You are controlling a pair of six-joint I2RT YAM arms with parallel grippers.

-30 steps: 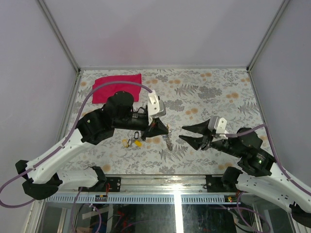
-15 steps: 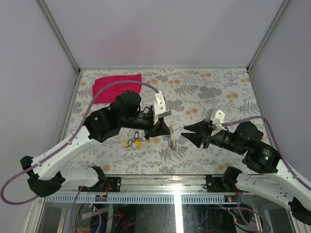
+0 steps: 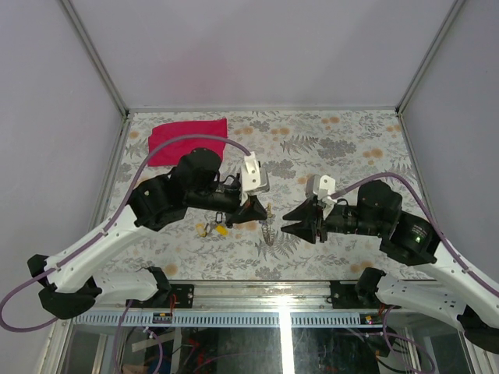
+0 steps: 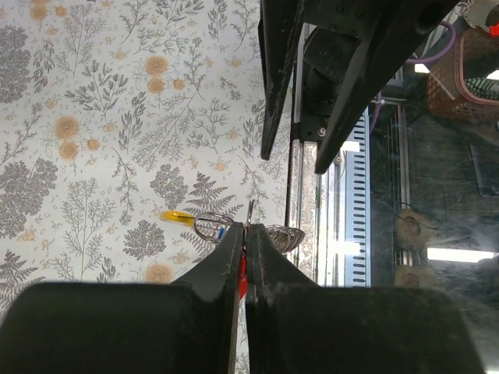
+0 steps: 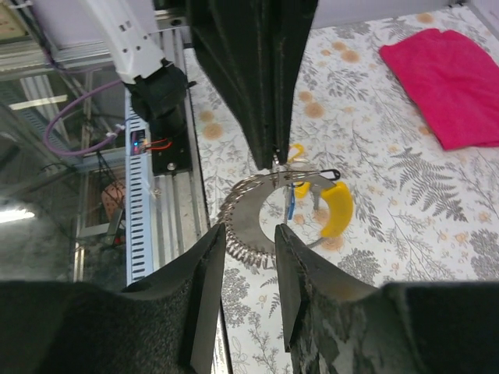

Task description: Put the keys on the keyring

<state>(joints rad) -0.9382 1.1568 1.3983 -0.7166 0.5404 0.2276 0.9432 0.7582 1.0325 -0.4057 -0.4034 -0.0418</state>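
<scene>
My left gripper (image 3: 262, 210) is shut on a red key (image 4: 242, 276), whose head shows as a sliver between the pads. The keyring (image 5: 253, 214) hangs from its tips as a silvery crescent of chain links, above the table near its middle. My right gripper (image 5: 249, 241) faces it from the right. Its jaws stand apart, and the chain's lower end lies just ahead of the gap without touching either fingertip. A yellow key (image 5: 337, 209) and a blue key (image 5: 290, 204) show behind the ring. More keys (image 3: 212, 228) lie left of the chain.
A red cloth (image 3: 185, 138) lies at the back left of the floral table (image 3: 351, 148). The metal rail (image 3: 265, 292) along the table's front edge runs well in front of both grippers. Both arms meet over the table's middle.
My right gripper has swung left, up to the hanging keyring, and its jaws have narrowed slightly. The left gripper shifted a little, still holding the ring up.
</scene>
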